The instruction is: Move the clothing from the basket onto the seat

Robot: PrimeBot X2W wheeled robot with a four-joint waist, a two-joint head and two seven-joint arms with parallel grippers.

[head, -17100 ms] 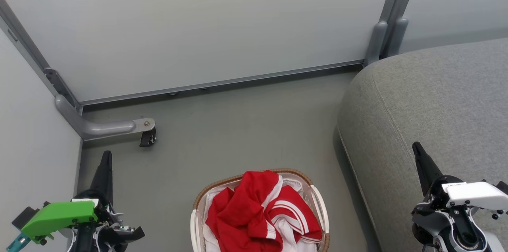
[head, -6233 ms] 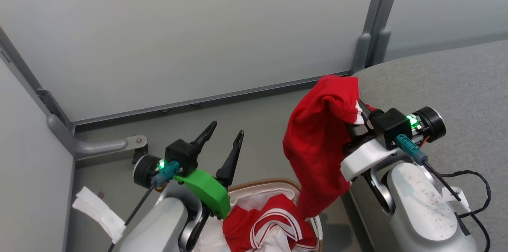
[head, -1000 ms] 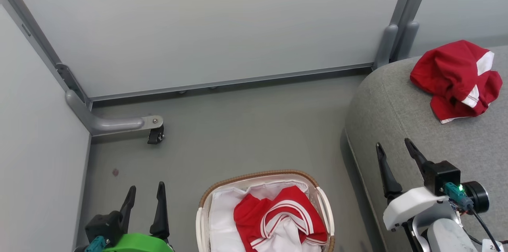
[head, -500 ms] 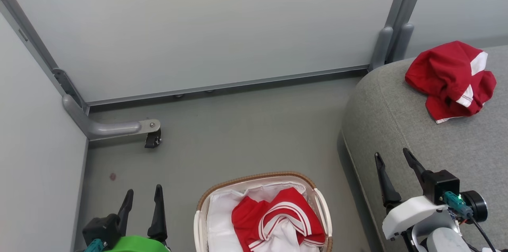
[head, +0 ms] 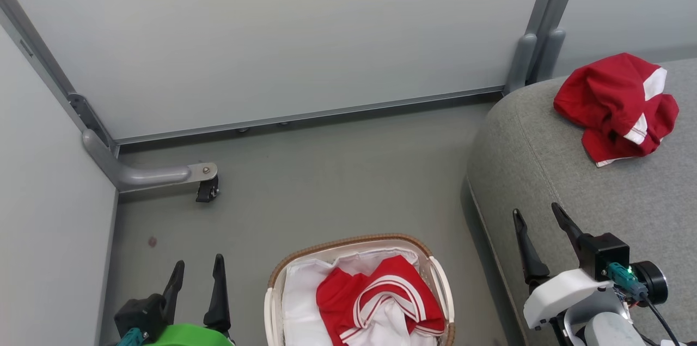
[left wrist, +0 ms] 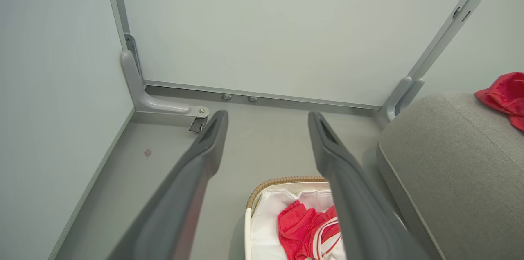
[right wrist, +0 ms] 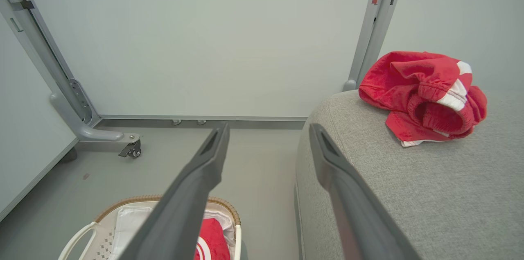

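One red garment (head: 615, 106) with white panels lies crumpled on the far part of the grey seat (head: 588, 188); it also shows in the right wrist view (right wrist: 421, 96). A second red garment with white stripes (head: 381, 302) lies in the white basket (head: 348, 241) with its brown woven rim, on the floor at bottom centre. My left gripper (head: 197, 268) is open at lower left, beside the basket. My right gripper (head: 536, 214) is open over the seat's near left edge, holding nothing.
Pale partition walls (head: 272, 35) enclose the grey floor (head: 326, 182) at the back and left. A grey metal leg with a small castor (head: 206, 191) juts out from the left corner. A vertical post (head: 536, 46) stands behind the seat's corner.
The whole head view has shifted slightly, so the camera moved. Both grippers have opened and one red garment has moved from the basket to the seat.
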